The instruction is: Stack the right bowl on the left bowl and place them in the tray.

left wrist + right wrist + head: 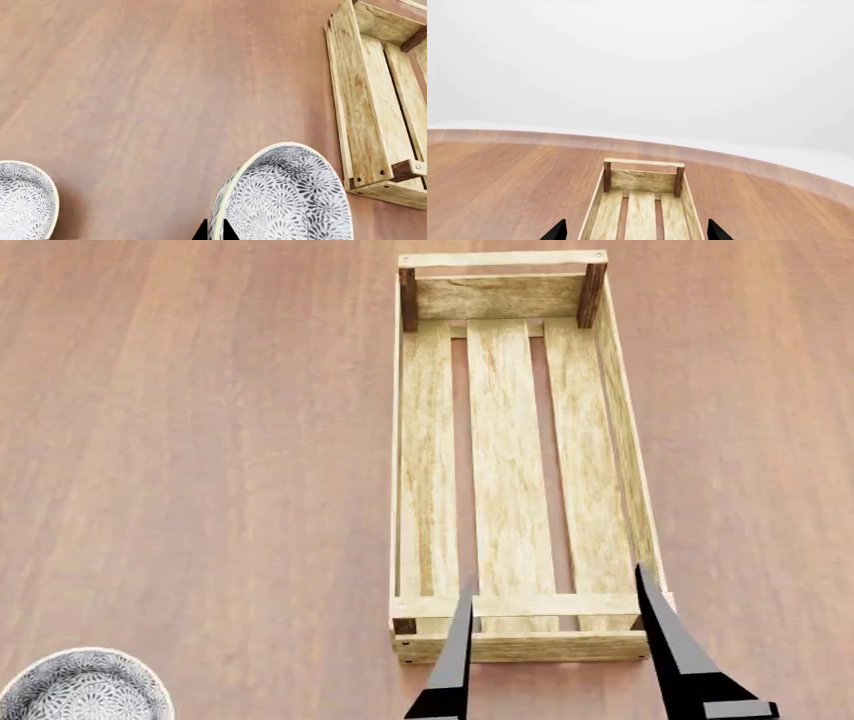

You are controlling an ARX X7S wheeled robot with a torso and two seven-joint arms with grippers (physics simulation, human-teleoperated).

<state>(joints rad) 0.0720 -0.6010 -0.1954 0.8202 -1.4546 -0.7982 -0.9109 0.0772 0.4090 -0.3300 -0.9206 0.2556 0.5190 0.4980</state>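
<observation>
Two white bowls with grey floral pattern show in the left wrist view. My left gripper point(214, 232) is shut on the rim of the right bowl point(293, 200), one fingertip inside and one outside; this bowl lies nearest the tray's corner. The left bowl point(20, 205) sits apart from it, and the right bowl also shows in the head view's lower left corner point(80, 690). The tray point(507, 470), a long pale wooden crate, holds nothing. My right gripper point(554, 580) hangs open over the tray's near end, with the tray point(640, 181) lying between its fingertips.
Everything stands on a brown wooden tabletop point(200, 440). Its far edge curves against a plain white background point(640, 60). The tray point(363, 110) lies close beside the held bowl.
</observation>
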